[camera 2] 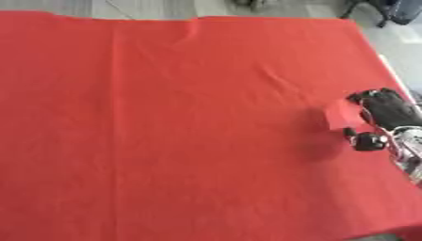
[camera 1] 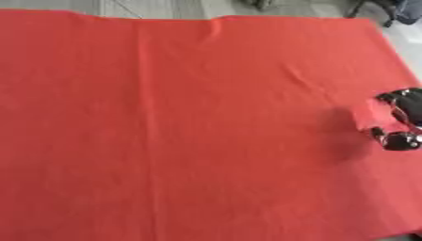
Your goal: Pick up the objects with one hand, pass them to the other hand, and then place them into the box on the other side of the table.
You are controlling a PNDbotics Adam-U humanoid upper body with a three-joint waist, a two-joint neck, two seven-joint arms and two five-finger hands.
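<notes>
Red cloth [camera 1: 190, 141] is seen spread across the whole table, filling the near part of both views, with long soft creases running away from the camera and a small pucker at its far edge. At the right side, about halfway up, the right hand [camera 2: 381, 113] is seen entering from the right border, black with a silver joint showing low on it. Its fingers and thumb are curled round a red object [camera 2: 344, 115], which is held down at the cloth; the object is nearly the same red as the cloth, flat-faced and roughly blockish, and no more of it can be made out. A dark shadow is cast on the cloth just left of and below the held object. Pale wiring is seen along the arm toward the right border in the right eye view. Beyond the far edge of the cloth a strip of grey floor [camera 1: 181, 8] is visible, with dark chair legs [camera 2: 387, 14] at the far right corner
</notes>
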